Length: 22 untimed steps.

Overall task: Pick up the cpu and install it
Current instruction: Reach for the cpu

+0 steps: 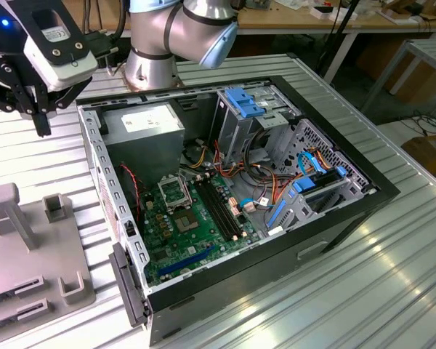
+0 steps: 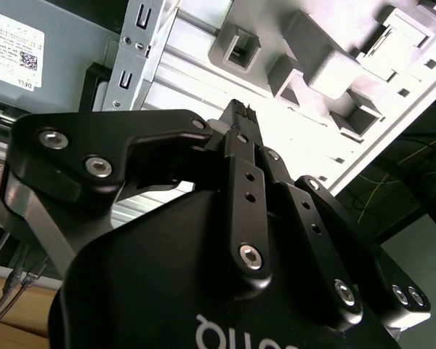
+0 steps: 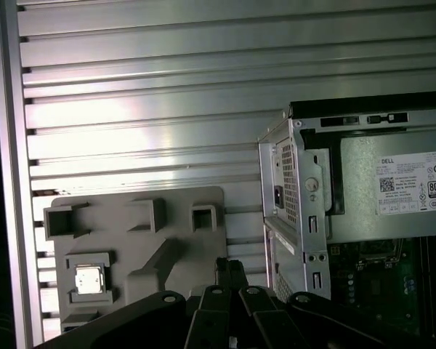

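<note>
A: Where is the cpu (image 3: 89, 280)?

B: Flat in a square pocket of the grey fixture (image 3: 109, 203), on the slatted desk (image 3: 131, 109) beside the open computer case (image 3: 305, 189).

A: And the tool (image 3: 231, 263)?

B: Its fingers are pressed together, holding nothing. It hangs over the fixture's case-side edge, so the cpu lies away from the case, across the fixture from the tool.

A: Any long axis?

B: None: it is square, with edges parallel to the fixture's. The socket (image 1: 176, 193) sits inside the case, on the opposite side of the tool from the cpu.
</note>
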{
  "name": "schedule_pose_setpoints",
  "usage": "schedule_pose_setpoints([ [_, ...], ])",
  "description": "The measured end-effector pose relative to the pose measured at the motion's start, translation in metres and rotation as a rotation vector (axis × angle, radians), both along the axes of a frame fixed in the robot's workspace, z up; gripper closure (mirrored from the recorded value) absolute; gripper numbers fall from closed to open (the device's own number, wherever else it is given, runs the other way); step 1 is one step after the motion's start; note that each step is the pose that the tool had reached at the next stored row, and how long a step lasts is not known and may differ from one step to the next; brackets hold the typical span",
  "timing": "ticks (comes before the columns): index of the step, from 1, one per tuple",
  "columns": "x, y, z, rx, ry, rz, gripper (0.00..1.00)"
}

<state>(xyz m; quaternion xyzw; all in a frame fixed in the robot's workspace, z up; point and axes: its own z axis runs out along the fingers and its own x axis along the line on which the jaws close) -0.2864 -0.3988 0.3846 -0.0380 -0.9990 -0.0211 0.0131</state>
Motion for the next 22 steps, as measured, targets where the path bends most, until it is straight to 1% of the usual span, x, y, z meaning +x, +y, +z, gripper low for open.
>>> schedule_pose_setpoints([
  [22, -0.0191, 0.0, -0.0009, 0.0, 0.0025, 0.0, 0.89],
])
